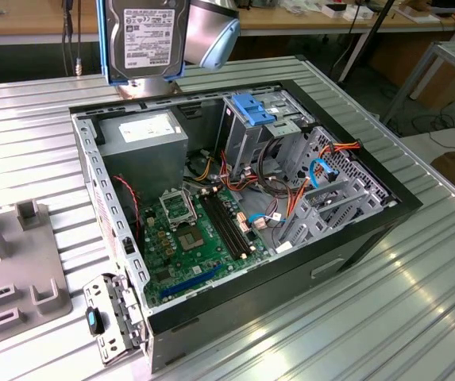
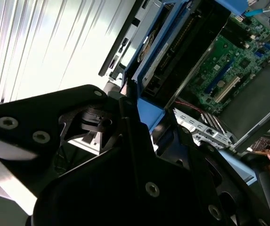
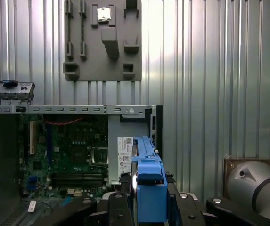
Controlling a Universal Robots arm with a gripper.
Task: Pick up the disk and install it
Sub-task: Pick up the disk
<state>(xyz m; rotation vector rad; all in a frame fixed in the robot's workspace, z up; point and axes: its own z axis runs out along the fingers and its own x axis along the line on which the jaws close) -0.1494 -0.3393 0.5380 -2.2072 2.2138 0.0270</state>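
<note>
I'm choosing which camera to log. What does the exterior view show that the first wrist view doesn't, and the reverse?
Exterior view: the grey-metal disk's white label face, and the metal cage with its blue plastic handle. First wrist view: the black gripper clamped on the disk's blue rail edge. Shared: the disk, the green motherboard and the open black computer case.

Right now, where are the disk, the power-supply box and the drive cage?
the disk [image 1: 149, 36], exterior view, white label on its face.
the power-supply box [image 1: 149, 127], exterior view, its white label.
the drive cage [image 1: 252, 107], exterior view, its blue handle.
</note>
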